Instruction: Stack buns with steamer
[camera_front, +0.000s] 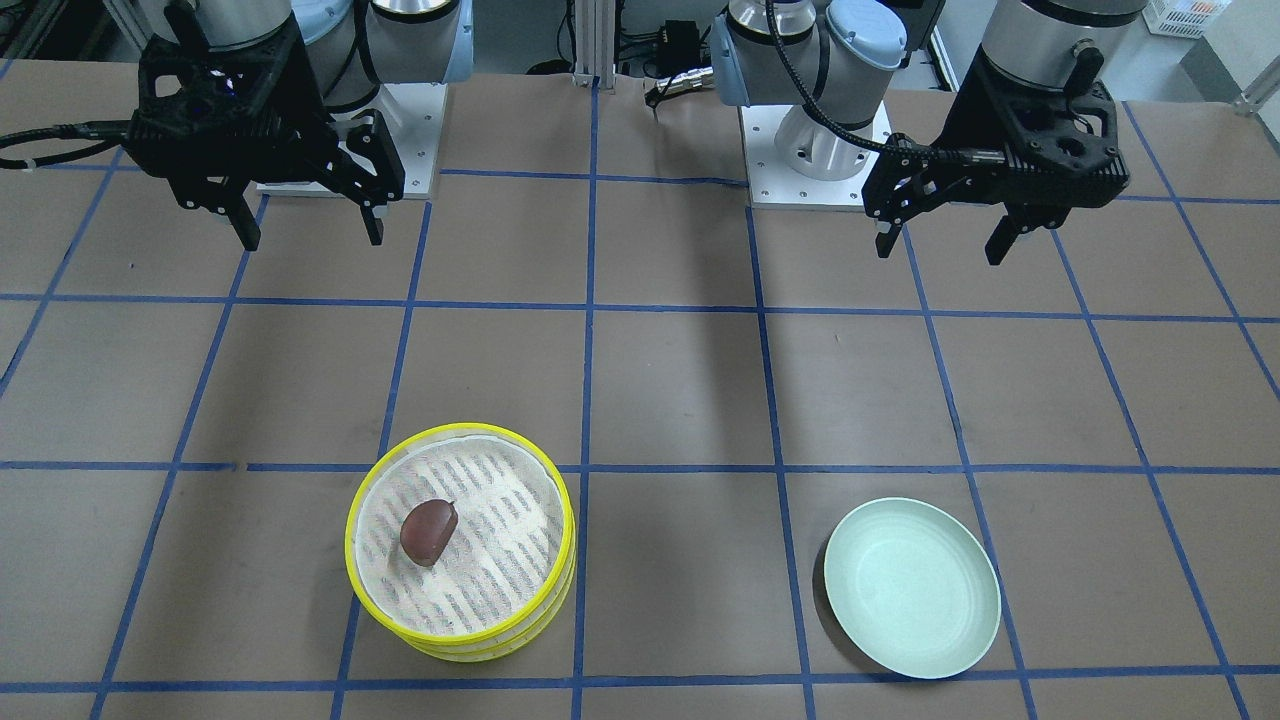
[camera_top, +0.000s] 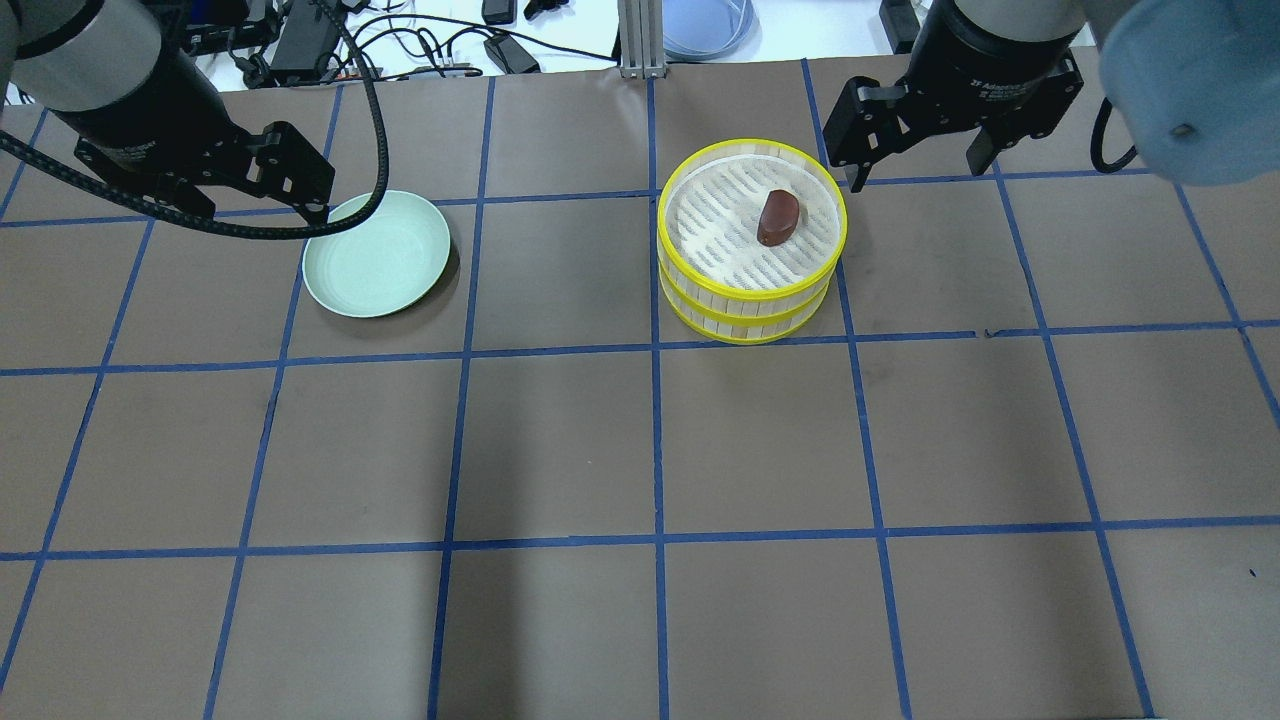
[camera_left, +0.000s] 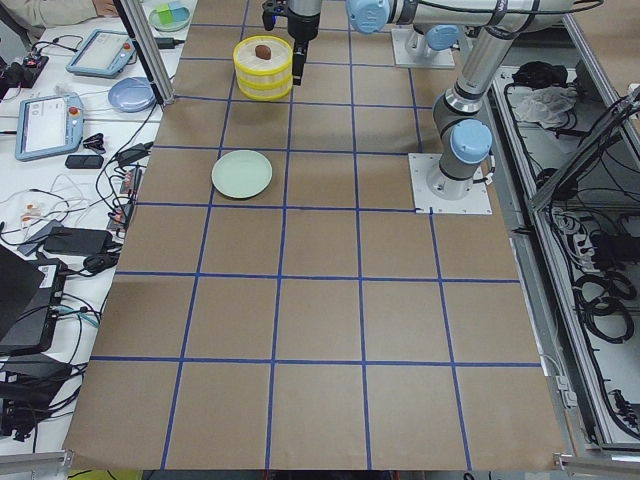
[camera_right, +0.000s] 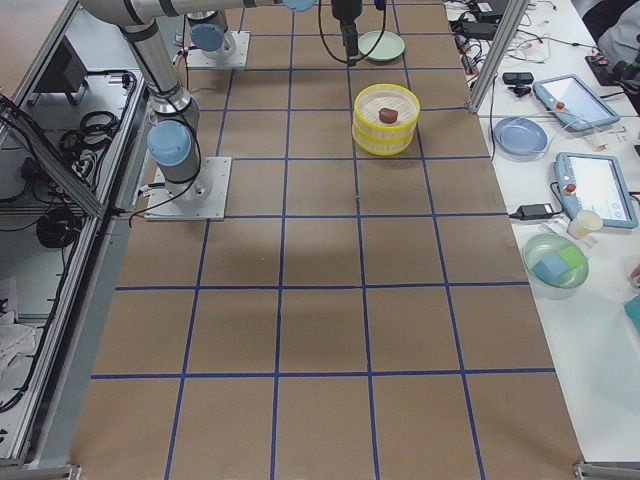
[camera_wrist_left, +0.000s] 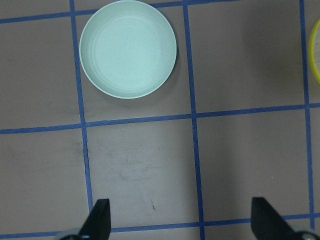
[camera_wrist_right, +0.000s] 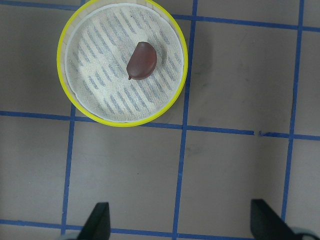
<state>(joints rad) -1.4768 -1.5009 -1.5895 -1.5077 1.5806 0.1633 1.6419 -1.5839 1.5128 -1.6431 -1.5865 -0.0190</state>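
Observation:
The steamer (camera_front: 470, 640) is two stacked yellow-rimmed tiers with a white slatted top. The dark reddish-brown bun (camera_front: 429, 531) lies on the top tier; it also shows in the right wrist view (camera_wrist_right: 142, 60) and the overhead view (camera_top: 778, 217). The cream-white bun is not in view. My right gripper (camera_front: 312, 238) is open and empty, raised on the robot's side of the steamer (camera_wrist_right: 65, 75). My left gripper (camera_front: 940, 250) is open and empty, raised on the robot's side of the pale green plate (camera_front: 911, 587), which is empty (camera_wrist_left: 127, 48).
The brown table has a blue tape grid. The robot bases (camera_front: 815, 160) stand at its robot-side edge. A side desk (camera_right: 580, 150) beyond the far edge holds tablets, cables, a blue dish and a bowl. An aluminium post (camera_top: 632, 40) stands at the far edge.

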